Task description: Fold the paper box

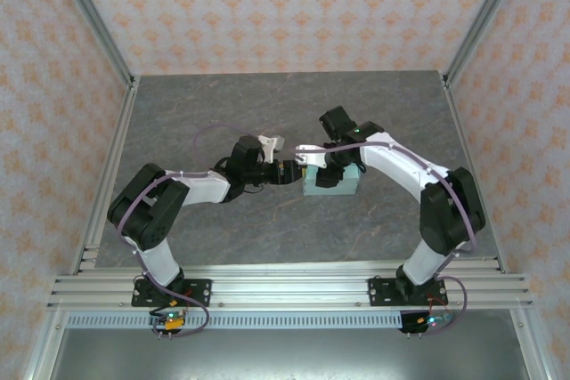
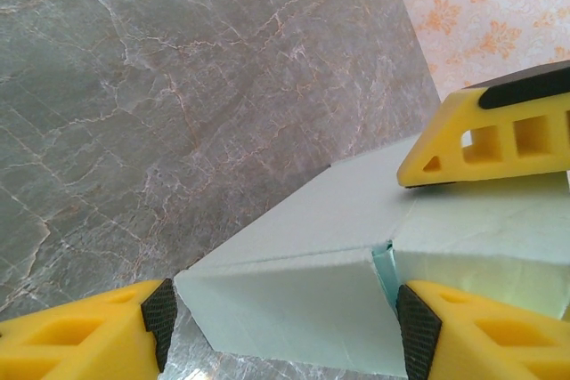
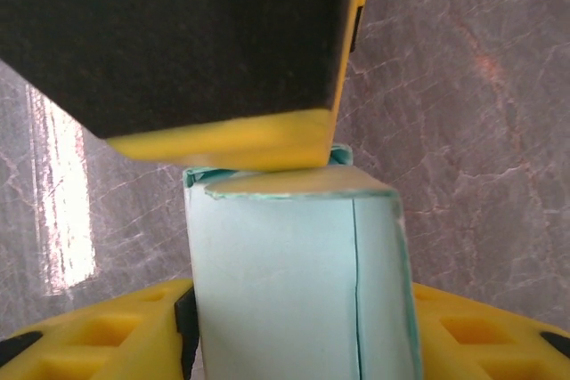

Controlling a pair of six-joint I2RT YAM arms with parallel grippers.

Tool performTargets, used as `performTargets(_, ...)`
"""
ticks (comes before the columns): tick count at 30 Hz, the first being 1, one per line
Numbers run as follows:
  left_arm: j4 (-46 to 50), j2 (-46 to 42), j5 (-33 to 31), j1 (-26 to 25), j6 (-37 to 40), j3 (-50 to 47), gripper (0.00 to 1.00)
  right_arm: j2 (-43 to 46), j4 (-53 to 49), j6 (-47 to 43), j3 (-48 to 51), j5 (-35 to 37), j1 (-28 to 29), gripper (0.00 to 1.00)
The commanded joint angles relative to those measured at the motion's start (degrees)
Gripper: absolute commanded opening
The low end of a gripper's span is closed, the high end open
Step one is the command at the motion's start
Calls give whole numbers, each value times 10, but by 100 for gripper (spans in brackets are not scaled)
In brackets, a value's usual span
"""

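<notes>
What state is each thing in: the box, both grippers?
paper box: folded up into a box shape, one corner seam gaping slightly.
left gripper: open, fingers straddling one end of the box.
right gripper: fingers flanking the box; gripping or not, unclear.

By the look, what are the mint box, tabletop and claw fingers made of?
Paper box: thin matte card; sharp creases, thin cut edges. Tabletop: grey veined marble look, slight sheen; stone or print, unclear. Left claw's fingers: yellow, plastic-looking, with cut-out cells; black, probably-rubber pads.
</notes>
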State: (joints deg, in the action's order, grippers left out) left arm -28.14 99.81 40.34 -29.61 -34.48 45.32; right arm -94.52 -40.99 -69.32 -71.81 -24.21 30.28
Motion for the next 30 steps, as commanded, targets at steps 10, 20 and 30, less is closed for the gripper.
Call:
performTargets(10,-4,14,8,12,2,-7,69,45,102,-26,61,52,22,44)
performTargets(20,9,-32,22,34,-5,0,70,6,95,-28,51,71,21,38)
performTargets(30,11,-82,1,59,-3,10,73,-64,-10,-13,-44,-9,3,36)
